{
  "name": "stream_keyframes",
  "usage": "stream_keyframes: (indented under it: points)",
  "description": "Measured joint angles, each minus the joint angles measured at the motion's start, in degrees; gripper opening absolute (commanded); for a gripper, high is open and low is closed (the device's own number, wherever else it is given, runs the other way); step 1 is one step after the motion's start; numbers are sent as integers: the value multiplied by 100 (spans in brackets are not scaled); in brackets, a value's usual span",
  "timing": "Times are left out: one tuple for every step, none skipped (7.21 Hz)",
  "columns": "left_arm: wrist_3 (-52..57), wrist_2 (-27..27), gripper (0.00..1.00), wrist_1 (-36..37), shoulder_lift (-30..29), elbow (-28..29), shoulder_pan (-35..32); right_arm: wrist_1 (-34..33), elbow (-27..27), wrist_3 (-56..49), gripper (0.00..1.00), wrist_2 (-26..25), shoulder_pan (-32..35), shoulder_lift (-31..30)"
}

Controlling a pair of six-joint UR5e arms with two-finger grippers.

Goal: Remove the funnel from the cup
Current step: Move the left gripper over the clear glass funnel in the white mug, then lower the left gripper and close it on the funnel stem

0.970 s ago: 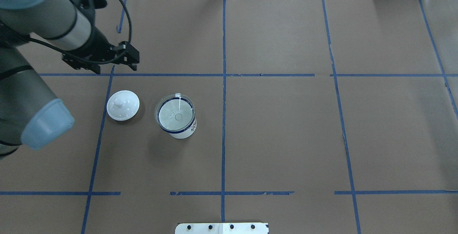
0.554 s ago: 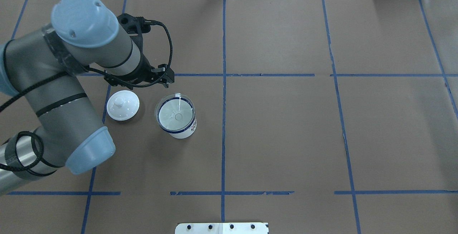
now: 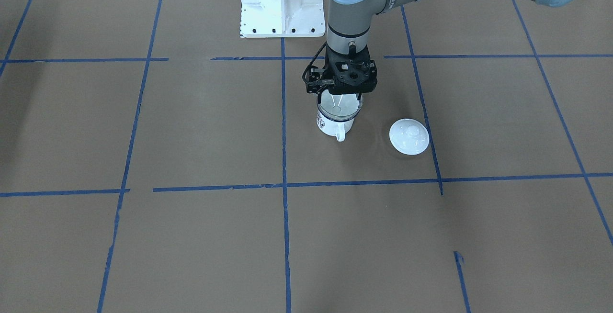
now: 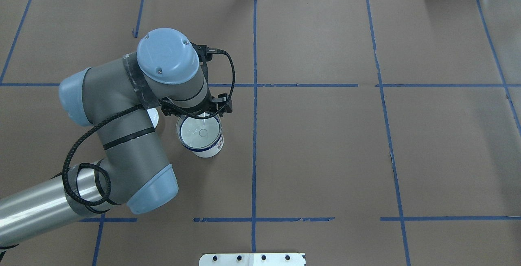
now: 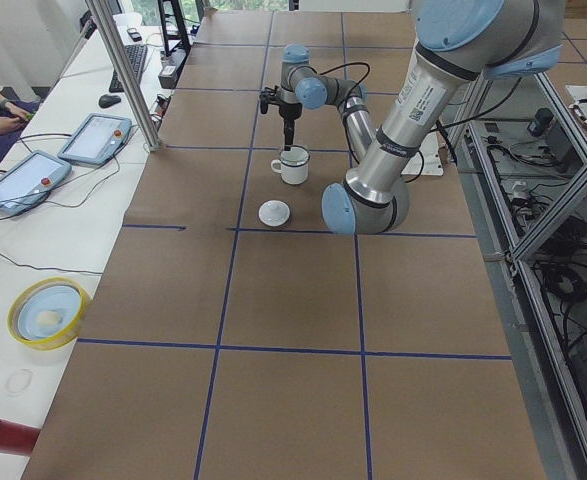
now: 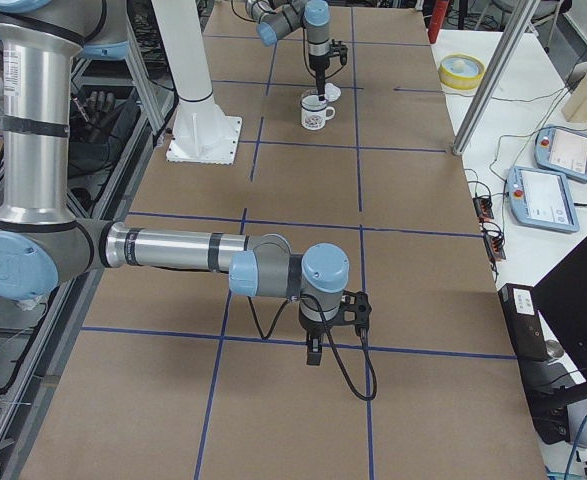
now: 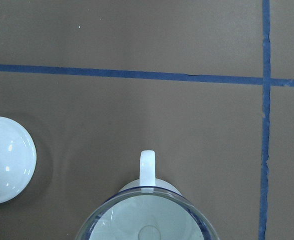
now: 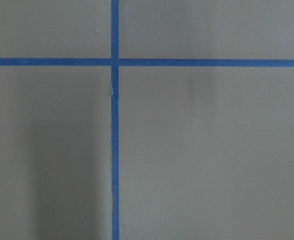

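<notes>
The clear funnel [image 3: 339, 109] sat in the cup [image 3: 330, 125] on the worktop [image 3: 191, 121], right under the left end effector [image 3: 338, 96]; that was open. The funnel looked light and slippery, best pinched gently at its thin rim. A white lid [image 3: 408, 136] lay near.

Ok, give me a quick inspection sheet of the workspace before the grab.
Surface: brown paper table with a blue tape grid.
Job's things: clear funnel seated in the upright white enamel mug.
Clutter: white domed lid beside the mug, apart.
Grippers: left gripper just above the funnel, jaws open; right gripper low over bare table, jaw state unclear.
Cables: black cable looped at the left wrist.
Surroundings: teach pendants and yellow dish on the side bench.
</notes>
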Motion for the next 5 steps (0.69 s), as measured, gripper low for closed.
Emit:
stream_keyframes:
  points:
    - [-12,16,89,-13,-27,53,68,0,0,0,100,0,0,0]
    - [-17,19,88,-28,-39,95,137,0,0,0,100,0,0,0]
    - [-25,17,74,-41,-45,129,218,0,0,0,100,0,0,0]
    - [-30,15,59,-71,-64,183,306,0,0,0,100,0,0,0]
    - [-33,15,47,-140,-91,264,353,0,0,0,100,0,0,0]
